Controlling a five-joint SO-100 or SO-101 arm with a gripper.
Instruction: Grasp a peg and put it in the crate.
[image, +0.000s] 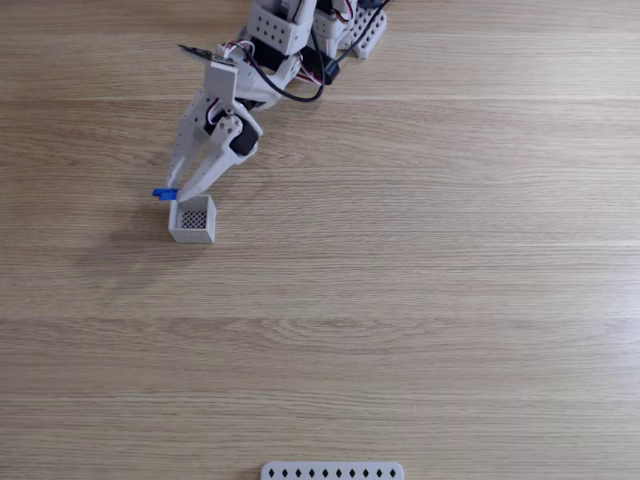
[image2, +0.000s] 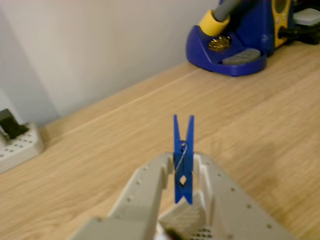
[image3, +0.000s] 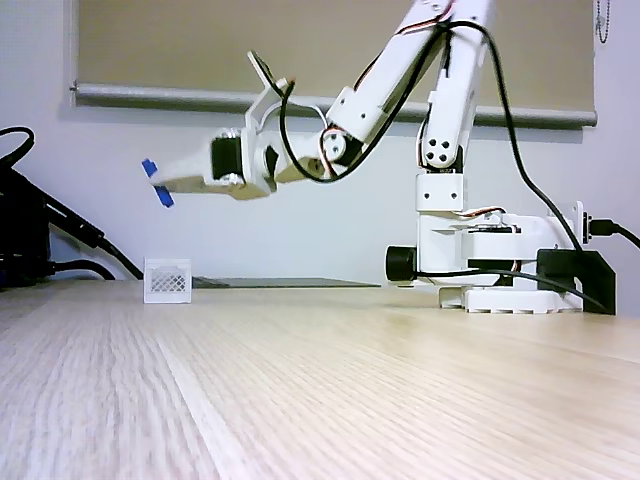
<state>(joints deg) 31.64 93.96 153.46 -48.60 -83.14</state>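
In the top-down fixed view, the gripper (image: 178, 194) reaches down-left from the arm's base and is clamped on the peg (image: 165, 194), whose blue end juts out to the left just above the top-left corner of the crate (image: 193, 220); the crate's mesh floor is bare, so the drop is not yet made. A long white strip (image: 332, 470) with dark holes lies well apart at the bottom edge. In the wrist view, the peg (image2: 183, 157) stands crosswise between the two pale fingers (image2: 150, 187), pinched near its spring, which keeps both ends free to clear the rim; a blue soldering stand (image2: 235, 37) sits behind. In the low side fixed view, the gripper (image3: 165, 184) carries the peg (image3: 156, 183) high above the table, with the crate (image3: 167, 280) below it, a height that, in my judgement, allows descent straight into the opening.
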